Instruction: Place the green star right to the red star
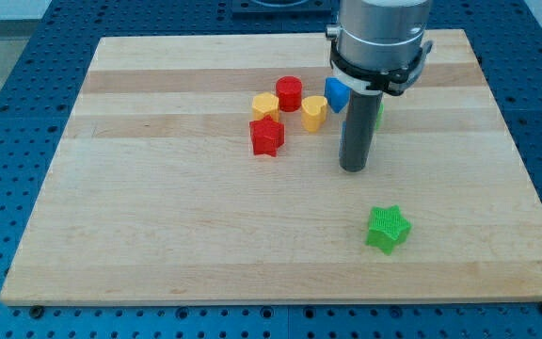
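- My tip (353, 169) rests on the wooden board (158, 235), right of centre; it is a plain dark rod end with nothing to spread or pinch, and it touches no block.
- Just behind the rod, toward the view's top, a blue block (336, 93) peeks out on its left edge, and a sliver of green (379, 111) shows on its right; the arm hides most of both, so their shapes cannot be told.
- Left of the blue block sits a yellow heart-like block (314, 112), close beside it.
- Further left come a red cylinder (289, 93) and a yellow block (264, 105), perhaps a hexagon, huddled together.
- The red star (266, 137) lies just below that yellow block, well to the left of my tip.
- The green star (387, 229) lies alone toward the view's bottom, below and slightly right of my tip, well apart from the red star and lower than it.
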You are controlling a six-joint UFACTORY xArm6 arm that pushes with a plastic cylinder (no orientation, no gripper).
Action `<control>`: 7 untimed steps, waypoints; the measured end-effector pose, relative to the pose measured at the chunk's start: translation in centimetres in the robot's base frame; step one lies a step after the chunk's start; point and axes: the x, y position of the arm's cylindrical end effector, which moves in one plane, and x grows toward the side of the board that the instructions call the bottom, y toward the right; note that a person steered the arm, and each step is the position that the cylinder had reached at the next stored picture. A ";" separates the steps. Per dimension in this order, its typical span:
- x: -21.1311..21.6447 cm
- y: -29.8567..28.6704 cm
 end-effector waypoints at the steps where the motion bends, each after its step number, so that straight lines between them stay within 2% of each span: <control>1: -0.2 0.0; 3: 3.2 0.6; 4: 4.0 4.3; 5: 7.0 7.0; 6: 11.7 7.3; 7: 14.4 6.6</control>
